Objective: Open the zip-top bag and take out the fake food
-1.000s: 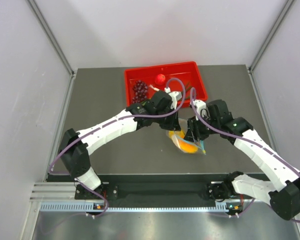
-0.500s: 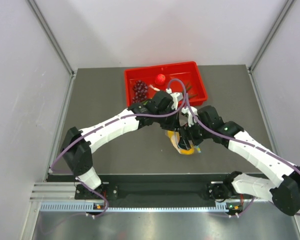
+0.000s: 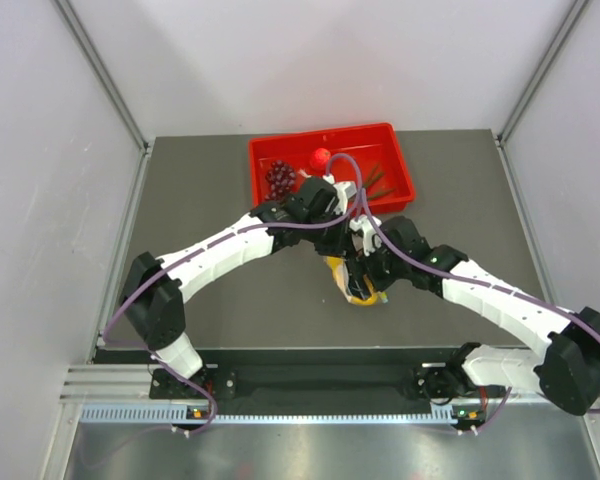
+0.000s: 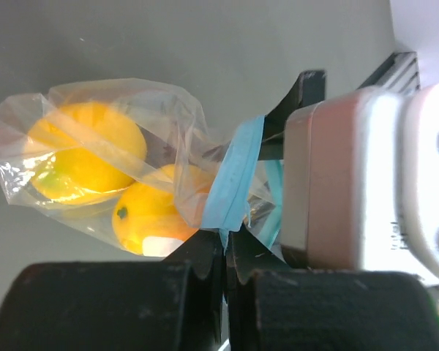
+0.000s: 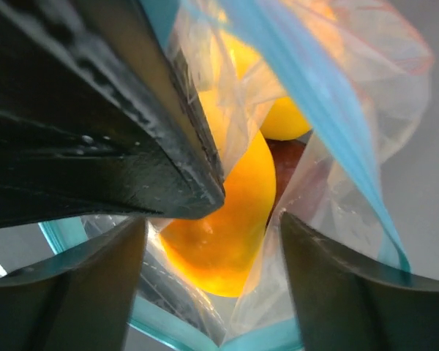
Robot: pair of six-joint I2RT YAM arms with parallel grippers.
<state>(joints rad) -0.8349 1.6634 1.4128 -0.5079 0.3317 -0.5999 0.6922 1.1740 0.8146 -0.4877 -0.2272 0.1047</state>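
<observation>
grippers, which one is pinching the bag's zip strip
The left gripper: jaws shut on the strip of the zip-top bag; the right gripper is open.

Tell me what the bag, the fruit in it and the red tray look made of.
Clear crinkly zip-top bag: thin glossy plastic film, by its creases and see-through skin; its teal-blue zip strip looks thicker, matte plastic. Round yellow-orange toy fruits: likely hard moulded plastic, smooth with soft sheen. Red rectangular tray: probably rigid plastic, uniform colour; finish unclear from above.
</observation>
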